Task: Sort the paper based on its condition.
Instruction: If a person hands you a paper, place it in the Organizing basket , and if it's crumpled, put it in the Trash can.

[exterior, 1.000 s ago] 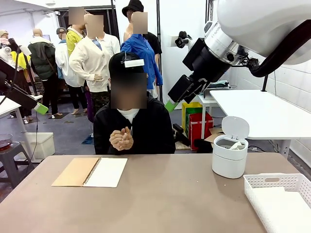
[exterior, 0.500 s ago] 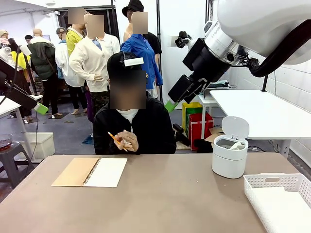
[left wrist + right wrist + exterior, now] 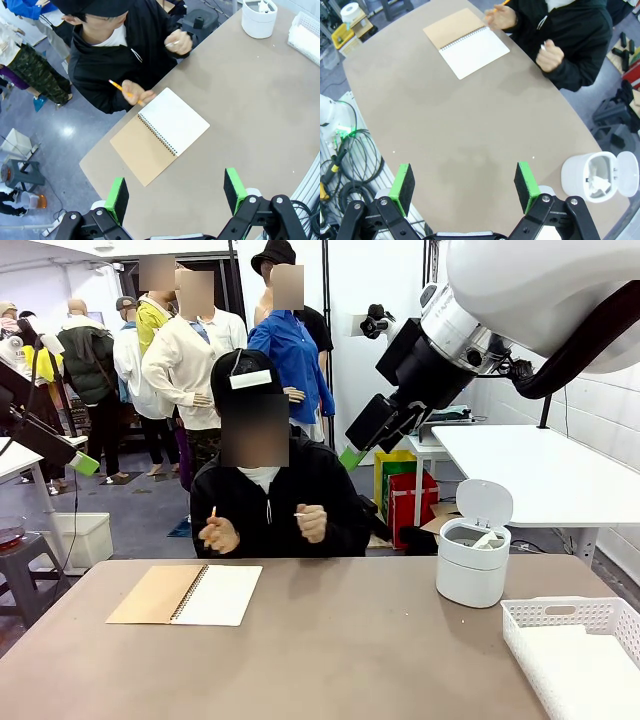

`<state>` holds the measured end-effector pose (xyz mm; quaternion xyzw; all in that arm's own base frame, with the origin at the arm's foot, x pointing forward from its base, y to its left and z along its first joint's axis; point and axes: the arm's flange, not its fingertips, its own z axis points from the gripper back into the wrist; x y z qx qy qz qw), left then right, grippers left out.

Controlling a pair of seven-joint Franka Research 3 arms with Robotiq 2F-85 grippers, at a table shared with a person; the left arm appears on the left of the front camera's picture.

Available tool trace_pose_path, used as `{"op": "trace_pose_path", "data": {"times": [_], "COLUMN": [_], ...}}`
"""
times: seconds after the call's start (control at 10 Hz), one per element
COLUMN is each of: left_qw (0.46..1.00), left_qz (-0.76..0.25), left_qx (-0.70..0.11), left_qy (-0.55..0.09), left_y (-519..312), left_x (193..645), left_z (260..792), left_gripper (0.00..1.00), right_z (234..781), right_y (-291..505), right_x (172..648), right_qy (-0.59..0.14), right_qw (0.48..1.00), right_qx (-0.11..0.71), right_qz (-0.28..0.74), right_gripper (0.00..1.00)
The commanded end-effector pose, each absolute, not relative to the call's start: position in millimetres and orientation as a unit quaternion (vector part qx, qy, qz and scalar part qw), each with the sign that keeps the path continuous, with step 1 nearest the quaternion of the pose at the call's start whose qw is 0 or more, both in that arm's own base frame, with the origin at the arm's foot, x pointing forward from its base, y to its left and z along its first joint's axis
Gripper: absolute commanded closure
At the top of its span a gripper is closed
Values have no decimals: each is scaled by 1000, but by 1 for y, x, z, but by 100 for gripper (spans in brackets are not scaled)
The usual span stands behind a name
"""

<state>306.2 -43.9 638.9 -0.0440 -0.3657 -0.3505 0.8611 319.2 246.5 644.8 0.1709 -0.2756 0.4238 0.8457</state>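
A flat, smooth white paper [image 3: 588, 675] lies in the white plastic basket [image 3: 560, 613] full of little holes, on the plain brown table [image 3: 350, 660]. Near it stands a round white bin [image 3: 470, 578] with its lid up. The spiral notebook [image 3: 190, 594] with a brown card cover lies open. The left gripper [image 3: 176, 186] and the right gripper [image 3: 465, 177] are both spread wide and hold nothing.

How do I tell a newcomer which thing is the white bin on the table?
Start at the brown table and look to its far edge on the robot's right. The bin stands there, just beyond the white lattice basket at the near right corner. Unlike that low rectangular basket, it is a round white tub with its flip lid standing open.
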Motion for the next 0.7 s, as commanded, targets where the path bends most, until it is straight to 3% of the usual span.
{"op": "trace_pose_path", "data": {"times": [0.0, 0.6], "left_qw": [862, 862], "left_qz": [-350, -350], "left_qx": [-44, -44], "left_qy": [-364, -364], "left_y": [-44, -44], "left_x": [306, 306], "left_z": [638, 638], "left_gripper": [0, 0], "right_z": [645, 645], "right_y": [246, 246], "right_x": [319, 319], "right_qy": [-276, -276], "right_qw": [846, 846], "right_qx": [171, 171], "right_qz": [422, 422], "right_gripper": [0, 0]}}
